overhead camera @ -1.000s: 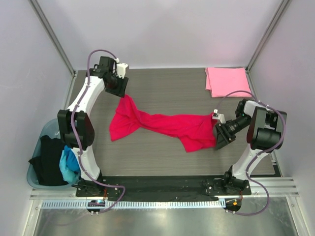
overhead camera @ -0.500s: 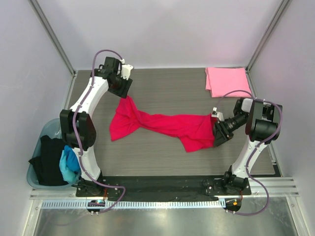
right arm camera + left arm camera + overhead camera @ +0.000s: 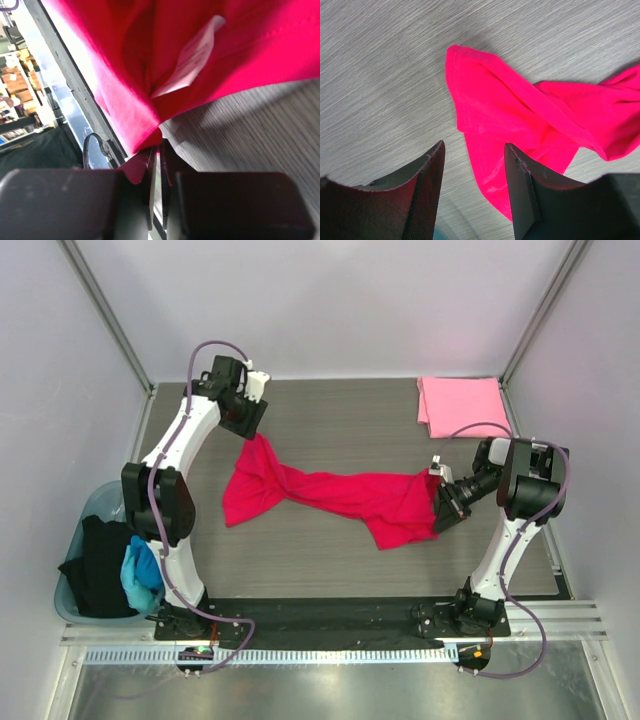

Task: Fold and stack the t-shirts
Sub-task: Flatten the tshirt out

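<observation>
1. Across the middle of the grey wood-grain counter (image 3: 340, 425) lies the crimson t-shirt (image 3: 330, 495). It is unfolded and twisted into a long rope running from 10 o'clock to 4 o'clock, wider and bunched at both ends.
2. At 1 o'clock, in the far corner of the counter, the pink t-shirt (image 3: 462, 405) lies folded flat into a neat rectangle, well apart from the crimson one.
3. The left gripper (image 3: 248, 423) hangs at 11 o'clock just over the crimson t-shirt's far tip. Its wrist view shows the jaws about half open, gripping nothing, with the cloth lying on the counter below them.
4. The right gripper (image 3: 438, 503) sits at 3 o'clock near the counter's right edge, jaws pinched narrow on an edge of the crimson t-shirt. A white tag (image 3: 192, 57) shows on the cloth just beyond the pinch.
5. Off the counter at 8 o'clock stands a pale blue basket (image 3: 80, 612) holding a black shirt (image 3: 98, 560) and a bright blue shirt (image 3: 138, 578). Both are crumpled, and the black one spills over the rim.
6. Pale lilac walls (image 3: 330, 310) close the counter on three sides, with slanting metal posts (image 3: 105, 315) at the far corners.
7. Along 6 o'clock a black plate (image 3: 330, 612) carries both arm bases, and a slotted metal rail (image 3: 330, 655) runs just nearer than it.
</observation>
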Robot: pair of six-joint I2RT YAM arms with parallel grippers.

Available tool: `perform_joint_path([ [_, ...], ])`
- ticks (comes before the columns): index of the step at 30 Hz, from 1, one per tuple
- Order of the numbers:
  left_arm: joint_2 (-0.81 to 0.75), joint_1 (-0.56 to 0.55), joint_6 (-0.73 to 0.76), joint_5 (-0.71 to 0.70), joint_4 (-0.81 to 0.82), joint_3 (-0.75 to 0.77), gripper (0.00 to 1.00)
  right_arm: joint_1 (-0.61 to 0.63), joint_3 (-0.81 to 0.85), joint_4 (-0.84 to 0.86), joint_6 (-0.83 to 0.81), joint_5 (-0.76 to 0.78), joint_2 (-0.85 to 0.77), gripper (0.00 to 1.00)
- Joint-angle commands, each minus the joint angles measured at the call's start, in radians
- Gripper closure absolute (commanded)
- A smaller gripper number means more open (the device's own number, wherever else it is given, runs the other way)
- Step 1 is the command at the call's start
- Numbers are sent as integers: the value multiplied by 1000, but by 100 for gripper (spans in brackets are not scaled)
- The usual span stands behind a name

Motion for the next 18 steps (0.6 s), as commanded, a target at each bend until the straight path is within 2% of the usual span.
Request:
perform_joint_path([
  [1,-48,-1,24,-22,4,-3,48,-5,46,-130,-55,-39,-14,92],
  [6,-61,9,50,-39,10,-34,48,-42,98,-202,-75,-15,-108,98],
  [11,-23,32,67,1,5,-54,47,-51,142,-200,-60,-10,-220,99],
  [18,86,63,48,-33,-3,-2,47,-51,280,-203,9,-68,-211,99],
])
